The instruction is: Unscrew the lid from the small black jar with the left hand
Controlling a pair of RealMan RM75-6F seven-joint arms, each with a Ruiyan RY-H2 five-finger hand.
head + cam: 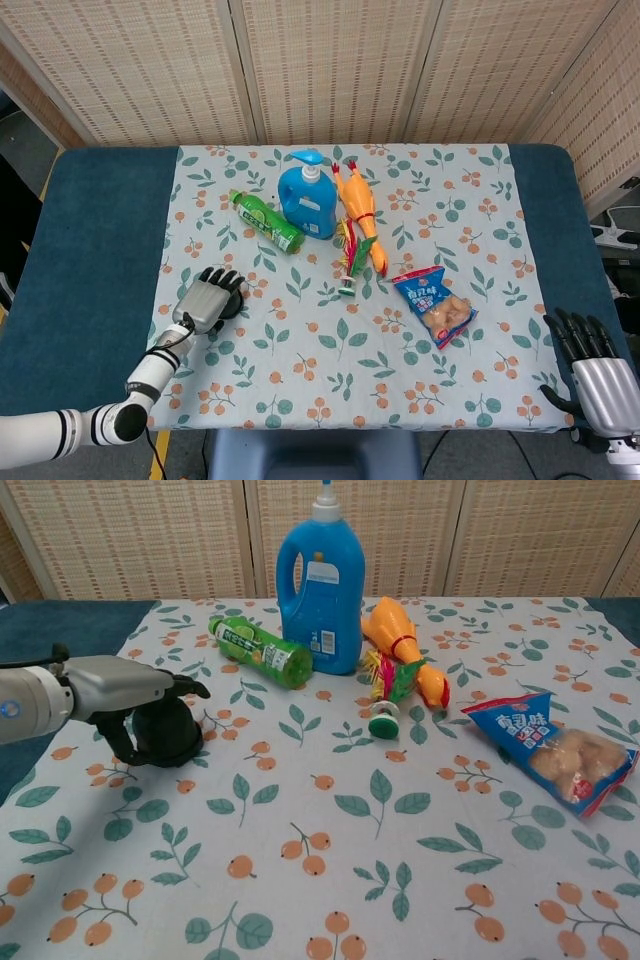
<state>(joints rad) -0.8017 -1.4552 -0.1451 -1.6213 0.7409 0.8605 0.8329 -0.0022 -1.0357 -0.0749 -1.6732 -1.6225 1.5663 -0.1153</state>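
The small black jar (170, 738) stands on the flowered cloth at the left, its domed lid on. My left hand (125, 692) reaches over it from the left. The fingers lie stretched across the top of the lid and the thumb hangs by the jar's left side, not closed around it. In the head view the left hand (205, 299) covers most of the jar (235, 304). My right hand (592, 365) hangs past the table's near right corner, fingers apart and holding nothing.
Behind the jar lie a green bottle (262, 652) and a blue detergent bottle (320, 590). An orange rubber chicken (402, 650) and a small green-and-white toy (383, 720) sit mid-table. A blue snack bag (555, 748) lies at the right.
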